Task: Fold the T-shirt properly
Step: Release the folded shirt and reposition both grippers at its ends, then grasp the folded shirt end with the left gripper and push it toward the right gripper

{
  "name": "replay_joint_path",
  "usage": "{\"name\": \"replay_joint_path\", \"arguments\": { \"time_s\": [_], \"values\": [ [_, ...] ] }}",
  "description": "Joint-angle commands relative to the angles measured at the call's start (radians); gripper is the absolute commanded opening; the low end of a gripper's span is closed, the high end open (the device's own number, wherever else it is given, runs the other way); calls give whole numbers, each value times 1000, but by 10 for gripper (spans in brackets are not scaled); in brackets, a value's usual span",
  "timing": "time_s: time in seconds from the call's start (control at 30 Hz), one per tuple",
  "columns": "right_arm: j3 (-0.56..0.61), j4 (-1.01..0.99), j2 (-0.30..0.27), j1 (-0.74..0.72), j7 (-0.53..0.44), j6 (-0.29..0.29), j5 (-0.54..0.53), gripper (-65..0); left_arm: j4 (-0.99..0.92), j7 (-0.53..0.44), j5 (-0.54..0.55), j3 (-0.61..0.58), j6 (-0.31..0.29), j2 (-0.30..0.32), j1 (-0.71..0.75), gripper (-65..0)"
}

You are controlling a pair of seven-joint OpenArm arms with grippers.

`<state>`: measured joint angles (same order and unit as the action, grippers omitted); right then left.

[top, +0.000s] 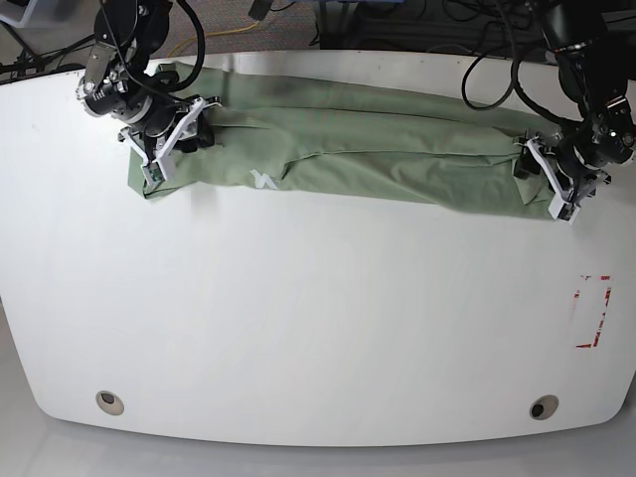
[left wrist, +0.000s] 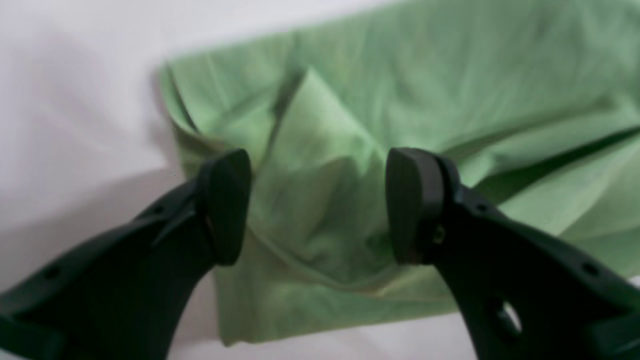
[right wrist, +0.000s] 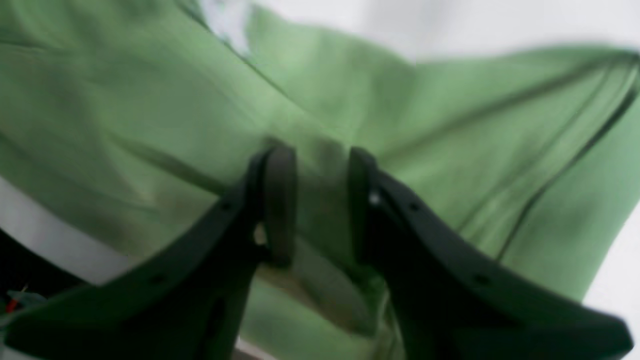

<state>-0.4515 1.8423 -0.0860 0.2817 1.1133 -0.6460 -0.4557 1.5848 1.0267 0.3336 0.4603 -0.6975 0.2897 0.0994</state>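
White table (top: 298, 318): arms at T-shirt (top: 378, 149) ends.

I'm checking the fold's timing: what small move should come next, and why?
Probably close the left pincer on the cloth. Its jaws stand open astride a bunched end of the T-shirt, while the right pincer already has a fold between narrowed jaws. The shirt lies in a long band along the table's far edge, so both ends need holding before lifting.
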Motion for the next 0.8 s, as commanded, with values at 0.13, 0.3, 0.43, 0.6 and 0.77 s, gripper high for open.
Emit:
{"name": "replay_joint_path", "arguments": {
  "time_s": [0.13,0.3,0.43,0.6,0.77],
  "values": [
    [1,-138,-65,-66,-77,16,10,-495,4,-13,-92,4,-1,10,15,-267],
    [4,-270,-68,-183,-123,13,139,-493,4,-13,-204,5,-1,-24,16,-267],
    [4,-369,-68,-295,-146,13,223,-493,1,-10,-216,7,-1,-27,16,-265],
    [4,-462,-68,-399,-193,-16,289,-491,19,-6,-196,18,-1,-30,16,-262],
    [4,-479,-65,-465,-197,-48,343,-491,118,40,-66,208,-1,-68,13,-260]
  ]
}}
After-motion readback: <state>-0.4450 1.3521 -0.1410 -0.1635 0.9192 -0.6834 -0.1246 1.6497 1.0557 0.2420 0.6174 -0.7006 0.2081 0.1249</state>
